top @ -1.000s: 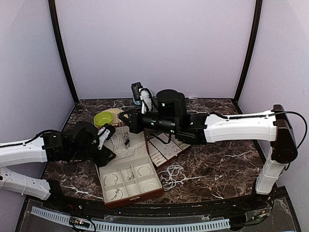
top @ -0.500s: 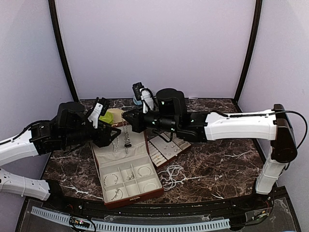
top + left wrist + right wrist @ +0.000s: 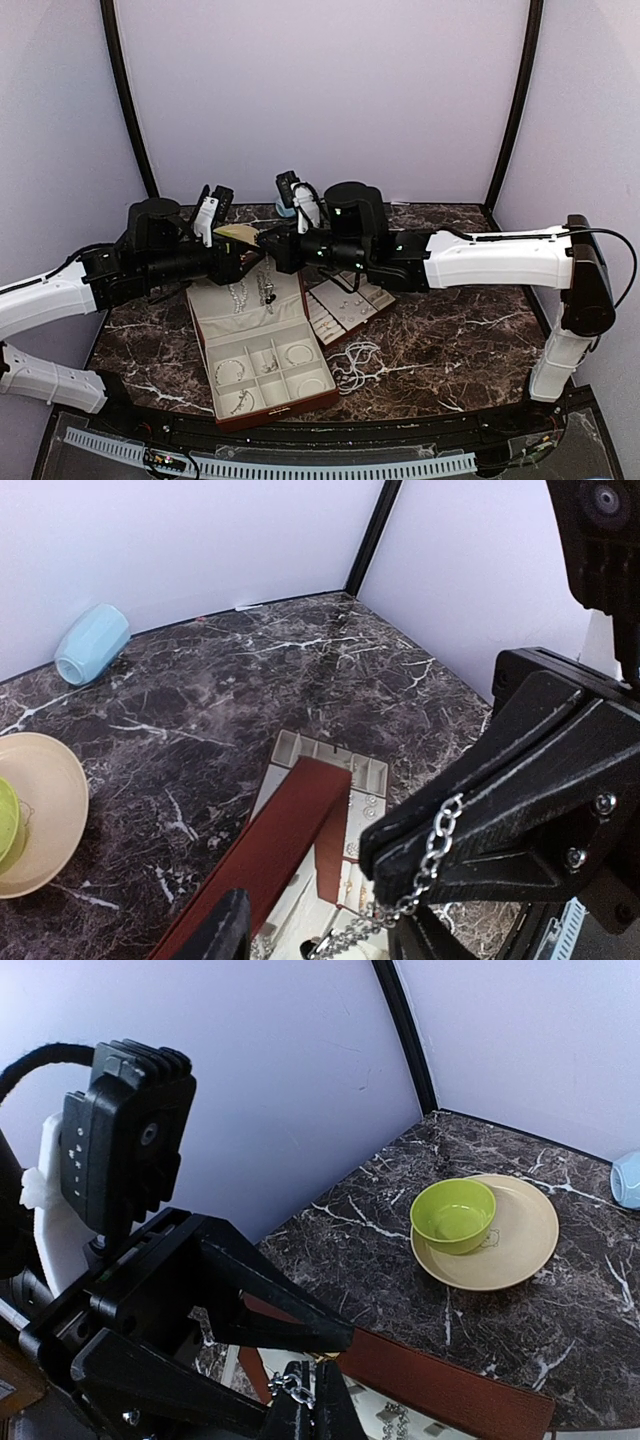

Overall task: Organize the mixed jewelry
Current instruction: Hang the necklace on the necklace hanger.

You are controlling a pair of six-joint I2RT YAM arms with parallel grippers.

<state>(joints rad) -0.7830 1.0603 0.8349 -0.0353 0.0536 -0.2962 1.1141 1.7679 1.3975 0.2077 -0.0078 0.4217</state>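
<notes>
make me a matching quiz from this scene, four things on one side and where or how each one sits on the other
Things:
1 bowl
2 cup
3 chain
4 case

Places or states:
A pinched in the right pincer
B in front, lid open
C on the plate
D far back, on its side

Pairs: 1-C, 2-D, 3-A, 4-B

Bright even light, faint shadows, mild sheen on table [image 3: 470, 345], pics sharp.
</notes>
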